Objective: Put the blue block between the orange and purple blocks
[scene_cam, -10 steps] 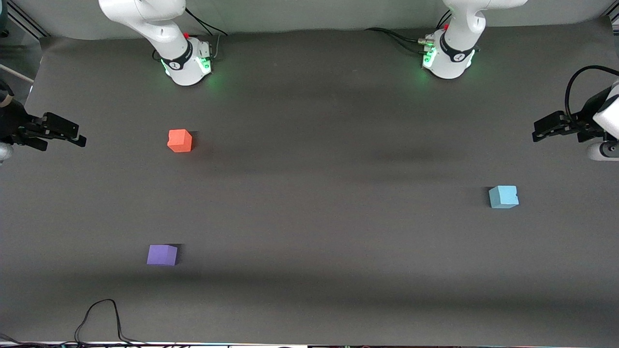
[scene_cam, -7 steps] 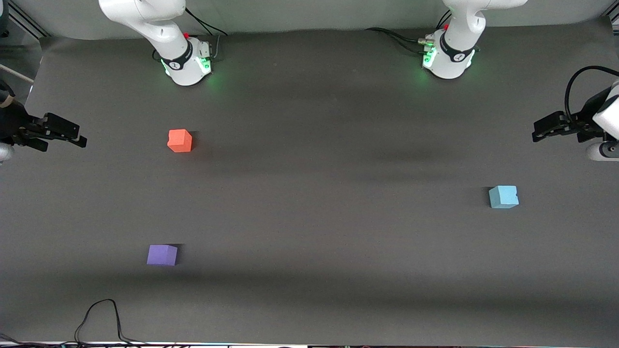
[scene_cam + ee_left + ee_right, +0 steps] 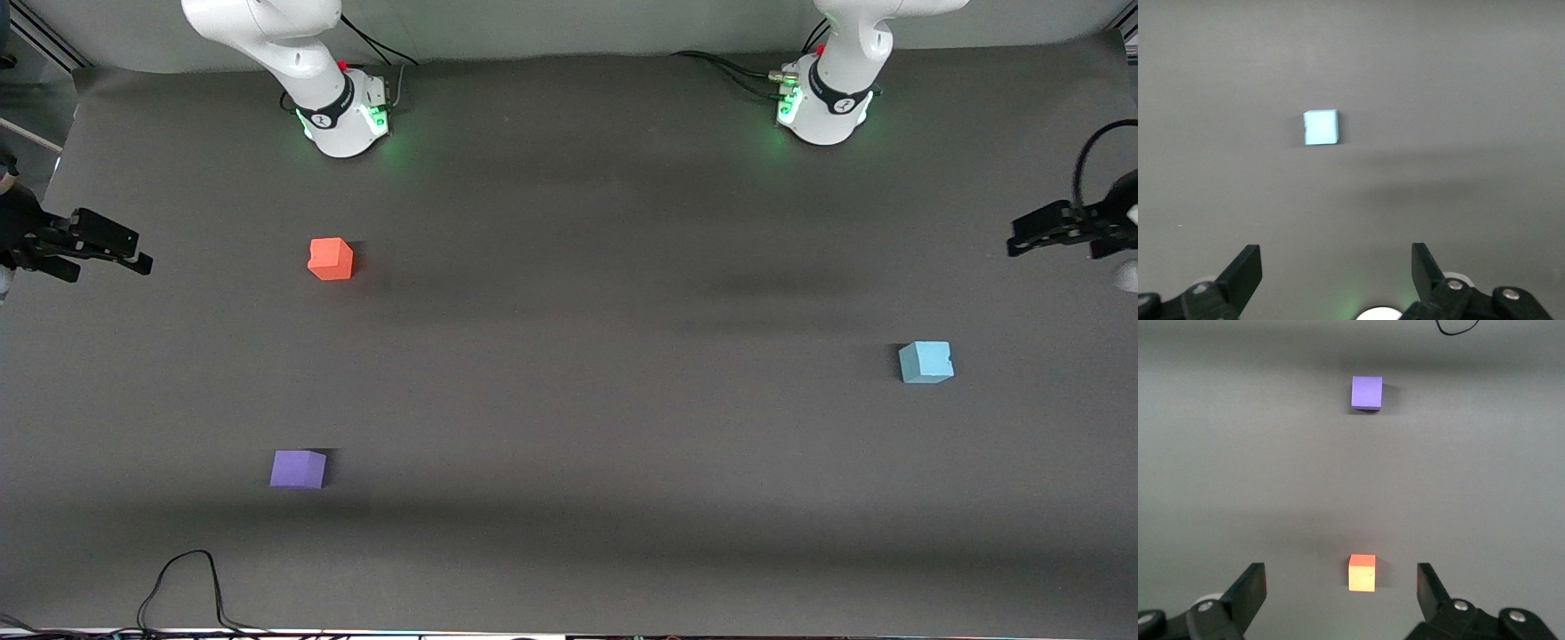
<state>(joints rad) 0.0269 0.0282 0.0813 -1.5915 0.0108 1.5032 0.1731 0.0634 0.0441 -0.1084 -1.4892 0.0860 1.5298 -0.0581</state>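
The light blue block sits on the dark mat toward the left arm's end; it also shows in the left wrist view. The orange block sits toward the right arm's end, and the purple block lies nearer the front camera than it. Both show in the right wrist view, orange and purple. My left gripper hangs open and empty, high at the mat's edge, well away from the blue block. My right gripper hangs open and empty at the other edge, apart from the orange block.
A black cable loops on the mat near the front edge, nearer the camera than the purple block. The two arm bases stand along the back edge. A wide stretch of bare mat lies between the blue block and the other two.
My left gripper has drawn back toward the mat's edge at its own end. My right gripper has shifted slightly outward. The blocks have not moved.
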